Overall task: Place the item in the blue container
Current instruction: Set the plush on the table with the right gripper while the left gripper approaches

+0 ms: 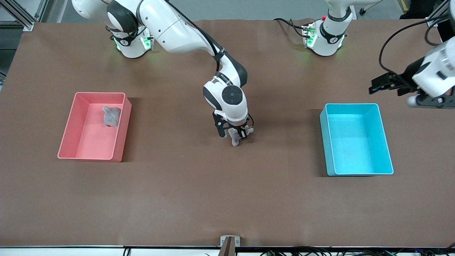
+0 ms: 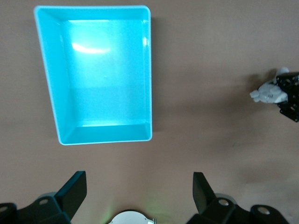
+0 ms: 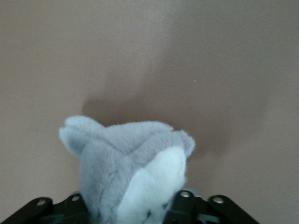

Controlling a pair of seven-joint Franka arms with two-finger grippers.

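The blue container [image 1: 355, 142] stands empty toward the left arm's end of the table and also fills much of the left wrist view [image 2: 103, 79]. My right gripper [image 1: 237, 135] is over the middle of the table, shut on a grey and white plush toy [image 1: 235, 138]. The plush toy [image 3: 131, 168] hides most of that gripper's fingers and hangs close to the brown tabletop. From the left wrist view, the same toy [image 2: 268, 92] shows small at the picture's edge. My left gripper [image 1: 373, 87] hovers open and empty beside the blue container, its fingers [image 2: 74, 186] spread wide.
A pink bin [image 1: 71, 138] of the same shape stands toward the right arm's end of the table, with another grey plush [image 1: 111, 116] lying inside it. Brown table surface stretches between the two bins.
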